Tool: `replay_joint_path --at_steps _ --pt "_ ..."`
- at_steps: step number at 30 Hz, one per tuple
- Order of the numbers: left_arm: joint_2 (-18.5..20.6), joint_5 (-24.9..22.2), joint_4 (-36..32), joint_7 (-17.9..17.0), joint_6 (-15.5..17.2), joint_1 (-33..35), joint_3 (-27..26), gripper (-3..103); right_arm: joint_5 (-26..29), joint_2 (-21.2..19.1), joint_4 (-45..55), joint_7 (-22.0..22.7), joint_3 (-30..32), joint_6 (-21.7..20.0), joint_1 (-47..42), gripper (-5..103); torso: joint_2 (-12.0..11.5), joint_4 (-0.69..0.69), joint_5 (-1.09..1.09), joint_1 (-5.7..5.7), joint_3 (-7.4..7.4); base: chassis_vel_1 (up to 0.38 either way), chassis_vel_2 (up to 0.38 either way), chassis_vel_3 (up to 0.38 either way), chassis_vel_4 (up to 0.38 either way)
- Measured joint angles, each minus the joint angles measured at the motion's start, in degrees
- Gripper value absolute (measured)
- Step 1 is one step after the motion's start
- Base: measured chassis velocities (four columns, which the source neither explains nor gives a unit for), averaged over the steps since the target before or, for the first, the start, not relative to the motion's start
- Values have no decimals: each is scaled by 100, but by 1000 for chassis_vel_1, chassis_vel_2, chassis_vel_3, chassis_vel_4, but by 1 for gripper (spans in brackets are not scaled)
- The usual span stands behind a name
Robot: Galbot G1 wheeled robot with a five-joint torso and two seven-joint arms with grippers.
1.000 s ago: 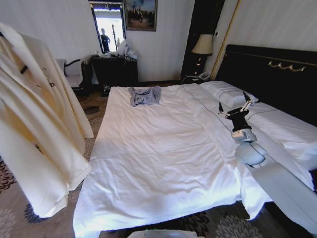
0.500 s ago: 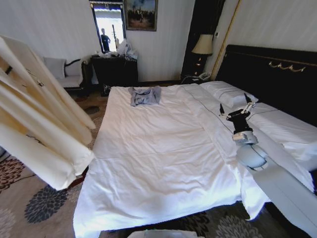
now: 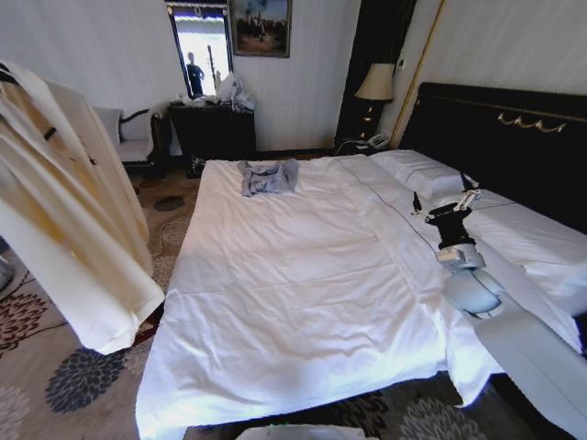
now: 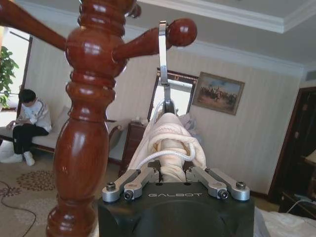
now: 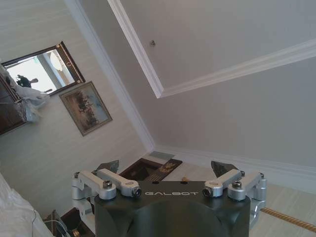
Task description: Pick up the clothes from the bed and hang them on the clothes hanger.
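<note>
L claw clamped on clothes by hanger hook at wooden post; R claw open over bed pillow edge.

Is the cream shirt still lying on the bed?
No, the shirt hangs in the air at the left, off the bed, where a small grey garment lies.

Striped pale walls, framed painting, bedside lamp, possibly floral carpet.
</note>
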Motion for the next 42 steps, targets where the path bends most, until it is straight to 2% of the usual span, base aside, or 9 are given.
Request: replay_joint_path --at_steps 4,13,15,17,21,23,25,34,42 --pt "-27 -12 -46 -41 33 5 28 18 -12 6 0 0 0 1 -4 100 0 1 0 0 0 0 0 0 0" --pt "9 -526 -104 -689 533 -303 91 20 -70 21 -22 -2 -57 3 20 100 1 2 -2 0 -1 0 0 0 0" --pt "7 -545 -105 -733 564 -541 249 36 -105 21 -25 -2 -52 9 -13 100 1 1 -2 0 -1 0 0 0 0" --pt "5 -539 -109 -727 566 -613 295 36 -116 24 -26 -2 -47 12 -33 100 2 0 -1 0 -1 0 0 0 0" --pt "-39 -311 -189 -640 559 -811 464 58 -406 66 -24 -7 -16 131 -122 100 1 -1 1 0 0 0 0 0 0" --pt "-44 -291 -197 -645 556 -826 475 58 -437 69 -24 -9 -13 145 -129 100 1 -1 0 0 -1 0 0 0 0" --pt "-73 -252 -239 -715 544 -906 498 69 -479 85 -29 -9 -11 163 -157 100 1 0 0 0 -1 0 0 0 0" --pt "-85 -751 -463 -1051 587 -807 -25 98 -464 79 -43 -5 -56 134 -149 100 1 0 1 -1 -1 0 0 0 0" --pt "-181 -931 -648 -1170 678 -171 -617 100 -408 46 -35 -1 -136 105 -55 100 0 -1 -1 0 0 0 0 0 0"
